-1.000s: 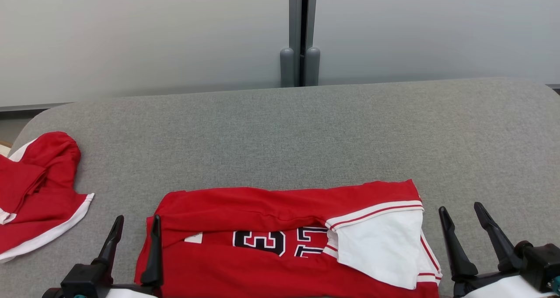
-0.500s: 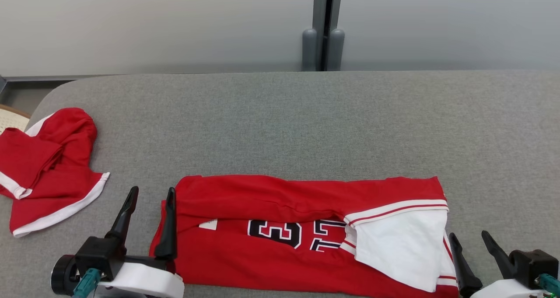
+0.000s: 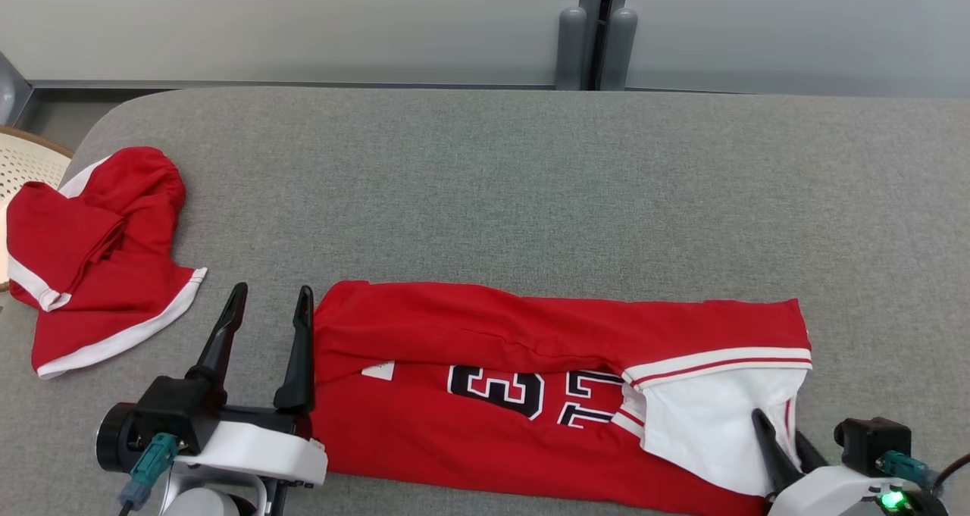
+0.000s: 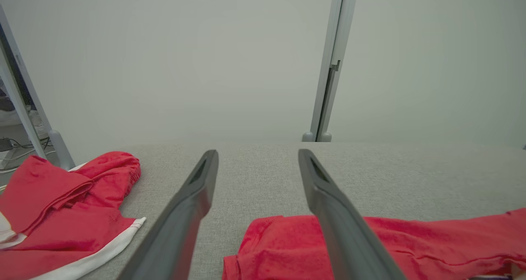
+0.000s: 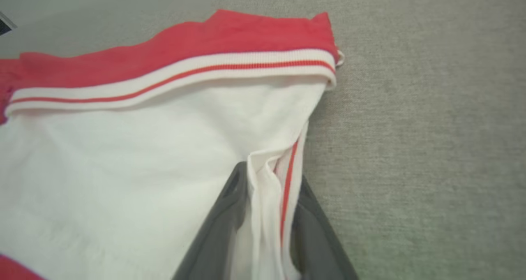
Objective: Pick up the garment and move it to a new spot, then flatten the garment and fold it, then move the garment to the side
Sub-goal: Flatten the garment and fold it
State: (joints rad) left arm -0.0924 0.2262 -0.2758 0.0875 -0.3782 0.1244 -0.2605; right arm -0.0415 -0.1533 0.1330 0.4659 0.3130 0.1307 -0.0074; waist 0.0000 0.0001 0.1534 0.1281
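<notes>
Now the folded red shirt (image 3: 470, 334) lies on the grey counter (image 3: 485, 182). The right gripper (image 5: 271, 177) pinches its white sleeve hem between narrowed jaws; the left gripper (image 3: 273, 292), jaws wide, hovers at the shirt's other end.

The head view looks forward and down across the grey table (image 3: 530, 182) from its near edge. The left wrist view sits low, facing the far wall (image 4: 164, 66). The right wrist view hangs close over the right end of the jersey (image 5: 123, 156), which all three share.
</notes>
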